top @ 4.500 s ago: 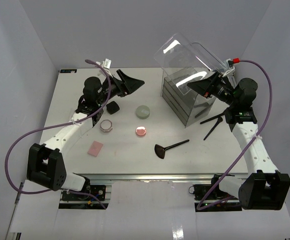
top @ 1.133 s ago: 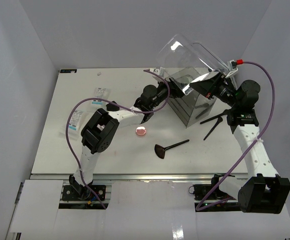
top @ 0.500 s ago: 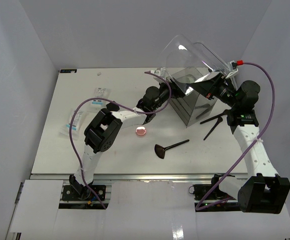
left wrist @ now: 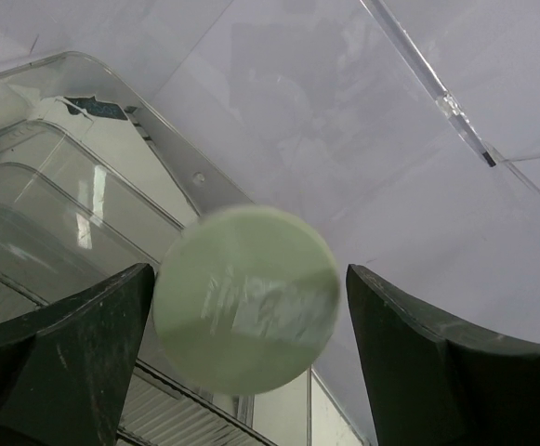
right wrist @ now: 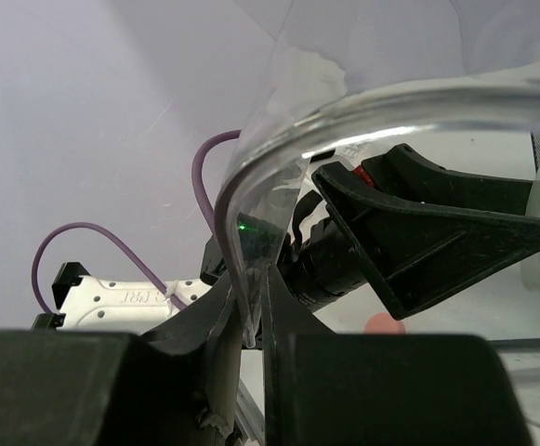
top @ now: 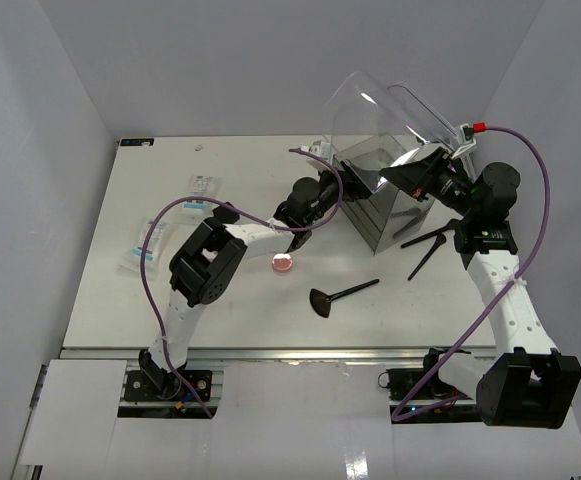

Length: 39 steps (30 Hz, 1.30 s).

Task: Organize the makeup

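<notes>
Left wrist view: left gripper (left wrist: 248,279) has its fingers spread wide, with the green compact (left wrist: 246,311) between them over the open top of the clear box (left wrist: 56,214). The compact is blurred while the fingers are sharp, and there is a thin gap on its right side, so I judge it is let go and dropping in. Can't tell if the other finger touches it

Right wrist view: right gripper (right wrist: 249,311) is pinched tight on the edge of the lid (right wrist: 362,102). It holds the lid tipped up and back, which I judge is to give the left arm a free way into the box. So 1 arm props and 1 arm carries

Top external view: the box stands at the back of the table (top: 220,310), right of centre, with the lid raised above it. The left arm is stretched across to the box's left side

Contents:
- Top section shows only clear walls and glare, and I can make out nothing inside
- Drawers below are too reflective to read

Left out on the table:
- 1 pink compact (top: 283,264), near the left arm and well short of the box
- 1 fan brush (top: 340,294), in front of the box
- 2 thin brushes (top: 425,245), just right of the box under the right arm
- packets (top: 145,248) at the far left, right beside a black item

Judging from that, most of the sorting is not done
</notes>
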Motion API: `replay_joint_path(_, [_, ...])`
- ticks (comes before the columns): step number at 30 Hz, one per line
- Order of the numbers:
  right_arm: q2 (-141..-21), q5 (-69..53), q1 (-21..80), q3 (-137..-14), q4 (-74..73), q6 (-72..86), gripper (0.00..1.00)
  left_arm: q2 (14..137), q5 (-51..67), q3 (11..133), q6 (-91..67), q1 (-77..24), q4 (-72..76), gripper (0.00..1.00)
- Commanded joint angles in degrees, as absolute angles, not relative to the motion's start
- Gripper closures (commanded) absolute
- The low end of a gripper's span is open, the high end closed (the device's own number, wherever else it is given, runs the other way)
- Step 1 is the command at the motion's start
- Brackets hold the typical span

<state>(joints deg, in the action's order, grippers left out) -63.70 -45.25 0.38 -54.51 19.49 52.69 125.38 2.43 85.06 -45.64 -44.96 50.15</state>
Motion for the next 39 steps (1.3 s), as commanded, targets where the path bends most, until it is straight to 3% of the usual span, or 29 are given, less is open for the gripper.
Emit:
replay_joint_path(1, [-61.12, -47.58, 0.67, -55.42, 25.66, 54.49, 0.86, 125.44, 3.81, 83.64, -45.62, -46.62, 47.7, 0.04])
replay_joint_path(14, [-60.84, -47.79, 0.7, -55.04, 25.66, 54.34, 0.86, 121.4, 3.4, 79.68, -42.96, -46.65, 49.14, 0.02])
replay_joint_path(25, [-60.62, -47.81, 0.67, -54.46, 25.55, 54.05, 0.86, 103.43, -1.01, 59.84, -34.25, -46.67, 45.57, 0.02])
replay_joint_path(32, [-60.29, -47.81, 0.7, -54.23, 25.22, 53.79, 0.86, 89.04, -11.85, 56.25, -29.54, -46.32, 9.59, 0.02])
replay_joint_path(39, [-60.21, -47.73, 0.7, -54.11, 25.57, 54.05, 0.85, 87.45, -17.72, 57.97, -25.12, -42.73, -17.59, 0.02])
